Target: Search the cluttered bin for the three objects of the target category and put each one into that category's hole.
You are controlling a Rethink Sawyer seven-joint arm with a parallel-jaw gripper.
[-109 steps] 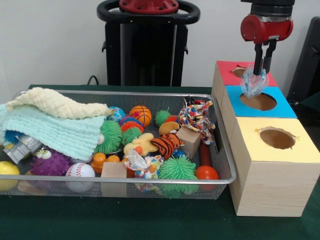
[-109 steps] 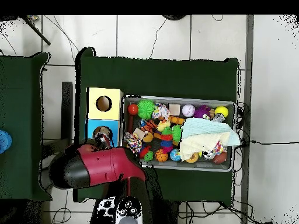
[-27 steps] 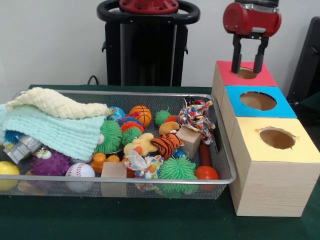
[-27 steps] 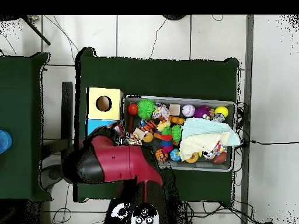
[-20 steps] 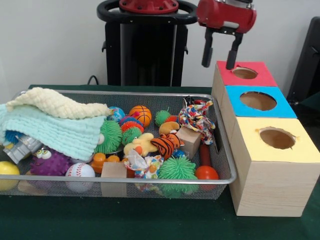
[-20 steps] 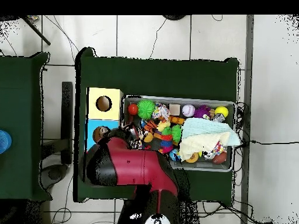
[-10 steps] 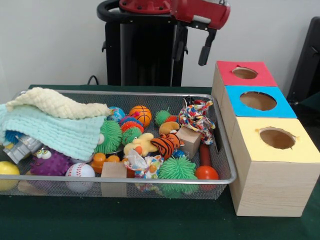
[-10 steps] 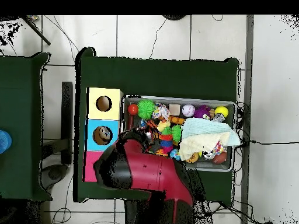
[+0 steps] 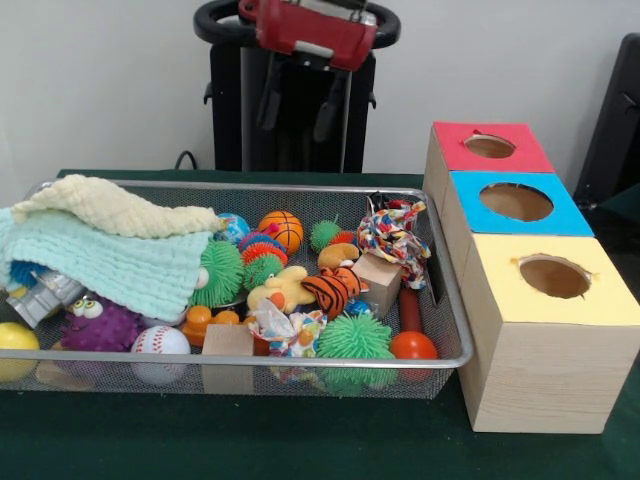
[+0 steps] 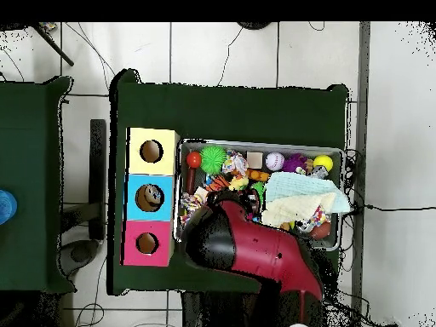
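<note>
My gripper [image 9: 297, 106] hangs open and empty above the far rim of the wire bin [image 9: 300, 187], left of the boxes. The bin holds a jumble of toys: an orange basketball [image 9: 282, 230], a tiger-striped toy [image 9: 330, 289], a green spiky ball [image 9: 354, 337], a knotted patterned rope [image 9: 392, 232], wooden blocks [image 9: 378, 283] and a baseball [image 9: 160, 343]. Three boxes stand in a row at the right, with a red top [image 9: 530, 150], a blue top [image 9: 567, 213] and a yellow top [image 9: 520, 300], each with a round hole. In the overhead view the red arm [image 10: 251, 243] covers the gripper and part of the bin [image 10: 255, 144].
A mint blanket [image 9: 110, 262] and a cream blanket [image 9: 110, 208] cover the bin's left part and hide what lies under them. A purple fuzzy toy [image 9: 100, 325] and a yellow ball [image 9: 15, 340] lie at the near left. Something shows inside the blue box's hole [image 10: 151, 197].
My gripper has moved from above the red box leftward to above the bin's far rim, staying open. It held a crinkly clear item over the blue hole earlier and is empty now.
</note>
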